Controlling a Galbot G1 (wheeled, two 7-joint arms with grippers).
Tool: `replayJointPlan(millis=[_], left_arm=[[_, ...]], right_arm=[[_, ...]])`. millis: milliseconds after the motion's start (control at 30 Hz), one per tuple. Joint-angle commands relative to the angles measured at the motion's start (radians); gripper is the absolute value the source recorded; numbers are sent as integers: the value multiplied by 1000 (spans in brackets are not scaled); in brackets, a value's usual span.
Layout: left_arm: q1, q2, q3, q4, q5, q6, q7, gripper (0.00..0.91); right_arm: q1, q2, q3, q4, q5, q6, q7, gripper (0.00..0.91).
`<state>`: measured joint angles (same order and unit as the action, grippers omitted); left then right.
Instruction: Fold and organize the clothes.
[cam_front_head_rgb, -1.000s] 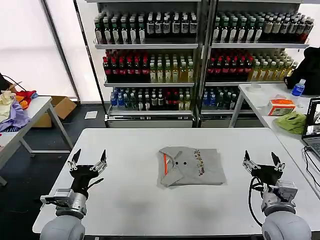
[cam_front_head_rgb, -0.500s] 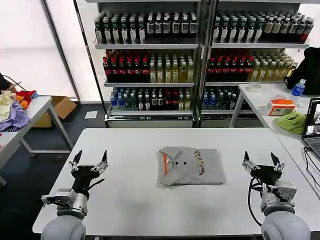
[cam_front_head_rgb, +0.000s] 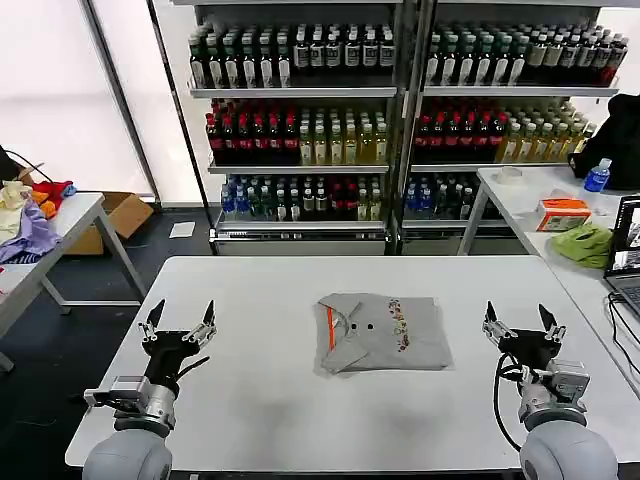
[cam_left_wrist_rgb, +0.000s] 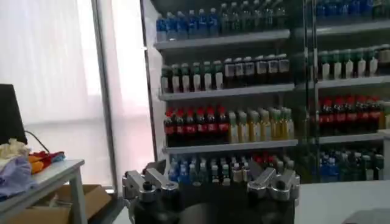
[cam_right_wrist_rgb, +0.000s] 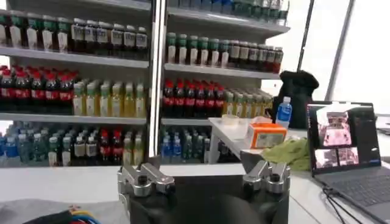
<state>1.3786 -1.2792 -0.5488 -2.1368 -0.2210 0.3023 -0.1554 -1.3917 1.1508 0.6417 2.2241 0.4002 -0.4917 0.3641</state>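
A light grey shirt (cam_front_head_rgb: 382, 332) lies folded into a neat rectangle at the middle of the white table (cam_front_head_rgb: 270, 400), its collar, buttons, orange stripe and multicoloured print facing up. My left gripper (cam_front_head_rgb: 180, 318) is raised over the table's left side, open and holding nothing, well clear of the shirt. My right gripper (cam_front_head_rgb: 521, 319) stands the same way over the right side, open and empty. A corner of the grey shirt (cam_right_wrist_rgb: 36, 210) shows in the right wrist view. Both wrist views look past spread fingers (cam_left_wrist_rgb: 146, 182) (cam_right_wrist_rgb: 143, 178) toward the shelves.
Shelves of bottled drinks (cam_front_head_rgb: 400, 120) stand behind the table. A side table (cam_front_head_rgb: 545, 195) at the right holds a lime-green cloth (cam_front_head_rgb: 583, 243), an orange box (cam_front_head_rgb: 563, 213) and a laptop (cam_front_head_rgb: 627, 250). Another table (cam_front_head_rgb: 60, 225) at the left carries a lavender cloth (cam_front_head_rgb: 28, 235).
My right gripper has shifted very slightly; the shirt has not moved.
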Motion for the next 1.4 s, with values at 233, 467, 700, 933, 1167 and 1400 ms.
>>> replayJointPlan(millis=[233, 467, 700, 933, 1167, 1400], left_arm=[[0, -1, 1, 5, -4, 6, -1, 907], [-1, -1, 1, 10, -9, 8, -2, 907], [1, 0, 1, 6, -9, 13, -1, 907], [3, 3, -1, 3, -10, 15, -1, 907], [5, 0, -1, -1, -10, 15, -1, 907], [5, -2, 0, 0, -10, 15, 0, 907]], right_arm=[[3, 1, -2, -4, 4, -5, 0, 907], [7, -1, 1, 1, 13, -12, 3, 907], [11, -1, 3, 1, 102, -15, 38, 907], [14, -9, 14, 16, 166, -2, 43, 907], [27, -9, 19, 27, 216, -4, 55, 907], [19, -9, 19, 30, 216, -7, 53, 907]])
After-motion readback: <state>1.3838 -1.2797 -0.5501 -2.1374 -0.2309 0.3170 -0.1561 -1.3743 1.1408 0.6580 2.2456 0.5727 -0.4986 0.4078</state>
